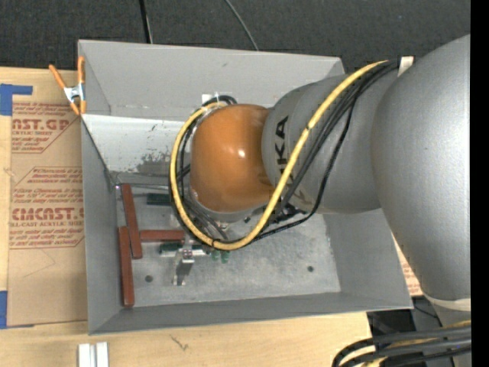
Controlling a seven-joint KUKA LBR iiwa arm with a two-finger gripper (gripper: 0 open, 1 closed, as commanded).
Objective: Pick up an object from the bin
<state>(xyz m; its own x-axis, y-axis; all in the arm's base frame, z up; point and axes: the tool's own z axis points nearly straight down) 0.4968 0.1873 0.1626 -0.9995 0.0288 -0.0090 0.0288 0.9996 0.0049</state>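
The arm (pixel 397 151) comes in from the right and bends down into the grey bin (pixel 229 63). Its round orange cover (pixel 229 159) hangs over the middle of the bin and hides much of the floor there. A yellow cable (pixel 177 167) loops round the left side of the cover and runs back beneath it. Below the cover the hand (pixel 183 264) shows as a small pale metal part low over the bin floor, left of centre and toward the near wall; whether it is wide or narrow cannot be told. The thing nearest it is a red-brown cross strip (pixel 157 237), lying flat on the floor and running left to right. Its right end is just beside the hand, slightly farther back, and whether the two touch cannot be told. The left end of the cross strip meets the long strips (pixel 126 277) of the same colour, which lie along the foot of the left wall and run from the near wall toward the back. A small dark green piece (pixel 221 257) sits just right of the hand under the cable loop; what it is cannot be told. Another dark piece (pixel 157 199) lies farther back, between the long strips and the cover. The bin stands on a pale wooden table (pixel 229 342).
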